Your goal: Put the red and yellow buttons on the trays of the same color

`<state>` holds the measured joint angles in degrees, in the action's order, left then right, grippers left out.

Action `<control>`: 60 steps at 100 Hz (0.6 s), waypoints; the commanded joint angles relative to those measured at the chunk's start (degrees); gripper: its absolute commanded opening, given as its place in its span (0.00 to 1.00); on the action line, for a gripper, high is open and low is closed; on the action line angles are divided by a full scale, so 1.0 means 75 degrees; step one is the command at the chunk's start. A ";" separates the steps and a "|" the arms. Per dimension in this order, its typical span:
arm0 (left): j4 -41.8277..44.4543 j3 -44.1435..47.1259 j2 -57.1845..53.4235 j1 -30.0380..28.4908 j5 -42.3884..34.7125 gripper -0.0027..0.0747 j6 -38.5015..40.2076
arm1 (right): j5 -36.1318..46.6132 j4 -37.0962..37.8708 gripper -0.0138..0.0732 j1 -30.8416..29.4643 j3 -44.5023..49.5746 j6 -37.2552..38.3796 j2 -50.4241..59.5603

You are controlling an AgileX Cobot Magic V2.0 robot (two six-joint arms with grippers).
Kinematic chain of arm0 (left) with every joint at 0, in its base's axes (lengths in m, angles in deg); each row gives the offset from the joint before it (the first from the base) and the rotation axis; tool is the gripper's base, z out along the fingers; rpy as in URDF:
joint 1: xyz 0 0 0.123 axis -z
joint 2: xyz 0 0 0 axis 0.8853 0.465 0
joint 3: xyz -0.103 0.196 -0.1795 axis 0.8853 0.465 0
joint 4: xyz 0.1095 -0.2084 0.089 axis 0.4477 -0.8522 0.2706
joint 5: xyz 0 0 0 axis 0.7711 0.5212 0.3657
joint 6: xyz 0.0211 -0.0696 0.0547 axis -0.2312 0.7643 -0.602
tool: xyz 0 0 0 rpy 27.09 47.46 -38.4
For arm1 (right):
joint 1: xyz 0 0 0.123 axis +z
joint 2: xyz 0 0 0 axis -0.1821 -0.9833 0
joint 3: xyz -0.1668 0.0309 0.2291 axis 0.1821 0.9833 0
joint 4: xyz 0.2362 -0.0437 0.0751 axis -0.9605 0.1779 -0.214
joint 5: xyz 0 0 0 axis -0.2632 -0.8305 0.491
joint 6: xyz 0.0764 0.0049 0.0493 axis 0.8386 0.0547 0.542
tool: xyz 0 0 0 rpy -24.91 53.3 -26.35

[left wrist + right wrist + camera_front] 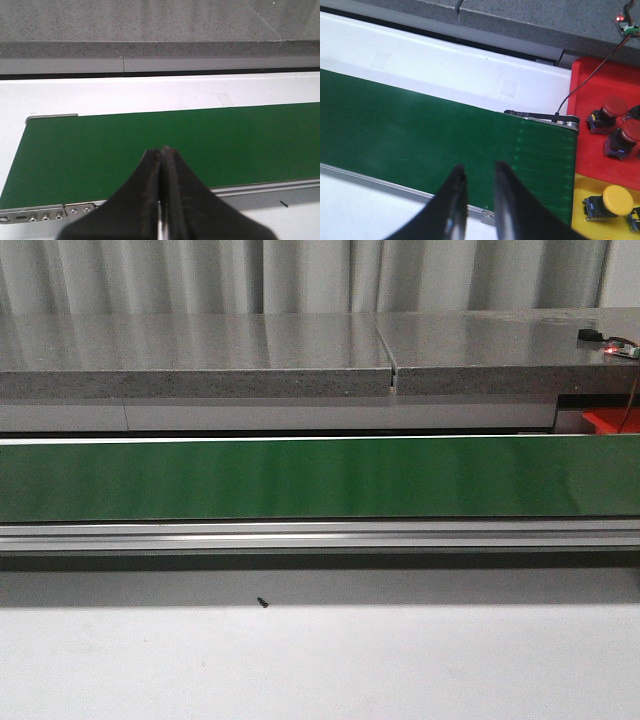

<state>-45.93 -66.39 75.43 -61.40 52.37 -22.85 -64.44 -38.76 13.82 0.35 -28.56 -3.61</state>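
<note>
Right wrist view shows my right gripper (476, 187) slightly parted, empty, over the bare belt (420, 130); left gripper (161, 160) closed, waiting.

Two red buttons (614, 109) (628, 134) sit upright, close together, on the red tray (600, 75) beside the end of the green belt. Next to it, the yellow tray (585, 186) holds a yellow-capped button (616, 200) standing upright on its dark base. A corner of the red tray (610, 420) shows in the front view.
</note>
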 commanded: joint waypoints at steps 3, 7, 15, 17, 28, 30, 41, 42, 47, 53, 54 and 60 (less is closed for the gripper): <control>-0.0182 -0.0207 0.0018 0.0071 -0.0510 0.01 0.0008 | 0.0490 0.0004 0.07 0.0008 -0.0013 -0.0098 0.0527; -0.0182 -0.0207 0.0018 0.0071 -0.0510 0.01 0.0008 | 0.0473 0.0004 0.09 0.0008 0.0017 -0.0098 0.0644; -0.0182 -0.0207 0.0018 0.0071 -0.0510 0.01 0.0008 | 0.0457 0.0004 0.08 0.0008 0.0033 -0.0098 0.0761; -0.0182 -0.0207 0.0018 0.0071 -0.0510 0.01 0.0008 | 0.0457 -0.0003 0.08 0.0008 0.0033 -0.0098 0.0777; -0.0182 -0.0207 0.0018 0.0071 -0.0510 0.01 0.0008 | 0.0457 -0.0003 0.08 0.0008 0.0033 -0.0098 0.0785; -0.0182 -0.0207 0.0018 0.0071 -0.0510 0.01 0.0008 | 0.0457 -0.0003 0.08 0.0008 0.0033 -0.0098 0.0785; -0.0182 -0.0207 0.0018 0.0071 -0.0510 0.01 0.0008 | 0.0457 -0.0003 0.08 0.0008 0.0033 -0.0098 0.0785; -0.0182 -0.0207 0.0018 0.0071 -0.0510 0.01 0.0008 | 0.0457 -0.0003 0.08 0.0008 0.0033 -0.0098 0.0785; -0.0182 -0.0207 0.0018 0.0071 -0.0510 0.01 0.0008 | 0.0457 -0.0003 0.08 0.0008 0.0033 -0.0098 0.0785; -0.0182 -0.0207 0.0018 0.0071 -0.0510 0.01 0.0008 | 0.0457 -0.0003 0.08 0.0008 0.0033 -0.0098 0.0785; -0.0182 -0.0207 0.0018 0.0071 -0.0510 0.01 0.0008 | 0.0457 -0.0003 0.08 0.0008 0.0033 -0.0098 0.0785; -0.0182 -0.0207 0.0018 0.0071 -0.0510 0.01 0.0008 | 0.0457 -0.0003 0.08 0.0008 0.0033 -0.0098 0.0785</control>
<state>-45.93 -66.39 75.43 -61.40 52.37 -22.85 -64.67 -38.76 13.82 1.94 -28.78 1.87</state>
